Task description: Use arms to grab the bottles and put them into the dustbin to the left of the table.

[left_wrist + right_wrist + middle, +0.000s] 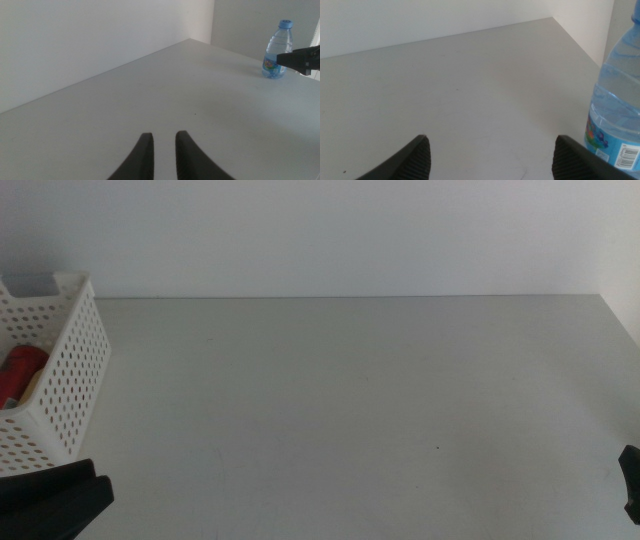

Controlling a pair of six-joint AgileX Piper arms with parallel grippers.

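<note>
The water bottle (616,107) stands upright on the counter (350,400), just beside the right hand (490,155), which is spread wide and empty, the nearer one. The left hand (162,155), nearly closed and empty, waits well apart beside the dustbin (65,380).

Matt, smooth grey-white bench (350,400), white perforated plastic dustbin (70,370) beside the left pincer (45,500), clear glossy plastic water bottle (615,110) just beside the right pincer (490,155) with its ribbed matt black jaws
</note>
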